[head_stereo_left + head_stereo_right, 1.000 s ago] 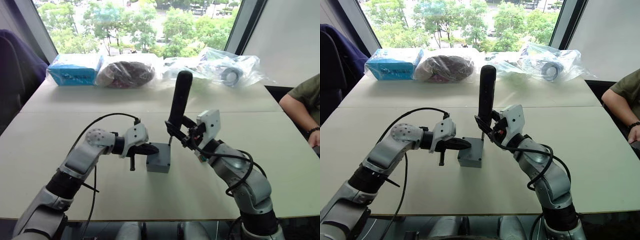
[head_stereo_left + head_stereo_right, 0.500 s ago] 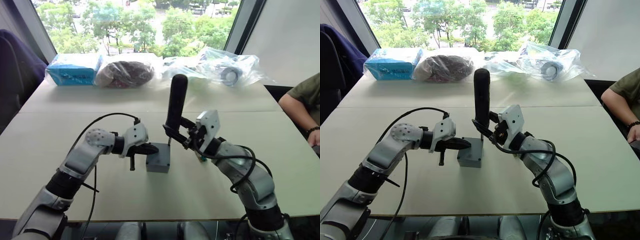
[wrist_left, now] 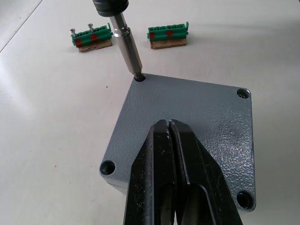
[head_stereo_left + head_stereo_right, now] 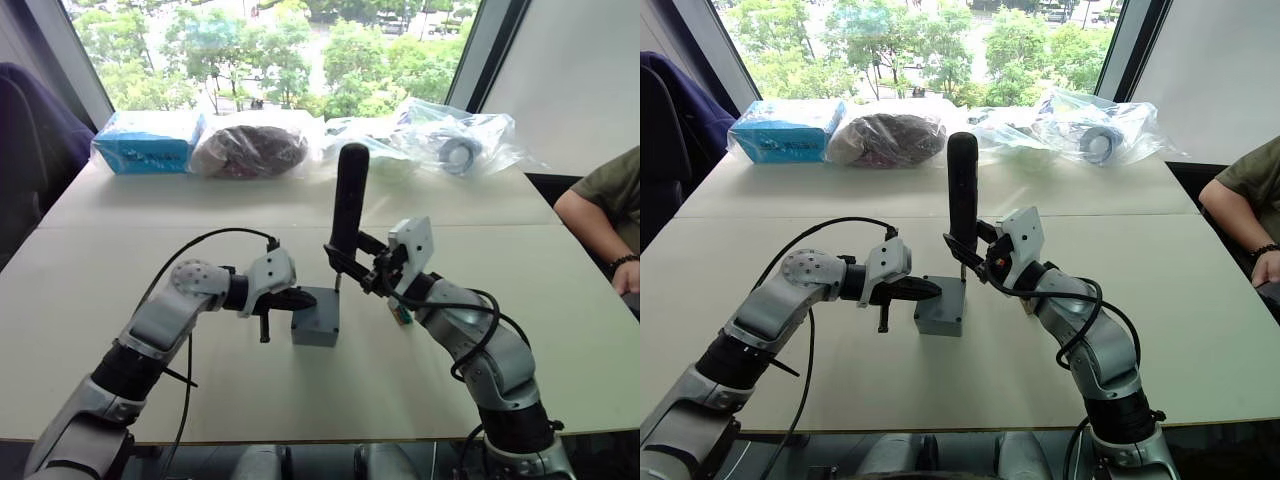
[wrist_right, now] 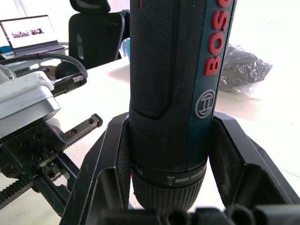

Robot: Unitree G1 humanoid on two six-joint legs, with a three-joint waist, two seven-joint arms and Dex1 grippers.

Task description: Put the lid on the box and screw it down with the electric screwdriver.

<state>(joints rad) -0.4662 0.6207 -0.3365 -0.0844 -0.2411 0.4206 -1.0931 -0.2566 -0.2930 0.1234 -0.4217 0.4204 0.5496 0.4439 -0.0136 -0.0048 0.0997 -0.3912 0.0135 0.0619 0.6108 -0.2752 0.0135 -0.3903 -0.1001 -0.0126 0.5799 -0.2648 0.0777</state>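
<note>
Driving a corner screw: the black stick-shaped electric screwdriver with red lettering (image 4: 347, 205) stands nearly upright, its thin metal bit (image 3: 128, 49) seated in a corner hole of the flat square grey plastic lid (image 3: 187, 126). The lid sits flush on the small deep grey plastic box (image 4: 317, 318), mid-front on the pale surface (image 4: 120, 300).

The right gripper (image 5: 168, 161) has its jaws clamped on the screwdriver body just above the collar. The left gripper (image 3: 169, 154) has its jaws pressed together, tips resting flat on the lid top, pinning it down.

Change over the last second: a second ago the screwdriver leaned noticeably to the right with its top further right; half a second ago it had swung closer to vertical, and now it is upright over the corner, the right forearm pulled in toward the box. The box, lid and left gripper keep the same place throughout.

Judgement: the lid-on step is done and the tool is now lined up for fastening this corner. The other three corner holes in the left wrist view look like open sockets; whether screws sit in them I cannot tell, so most of the screwing probably remains.

Two small green connector blocks (image 3: 92, 36) lie just beyond the box, clear of the bit. A person's forearm (image 4: 600, 215) rests at the right edge, well apart.
</note>
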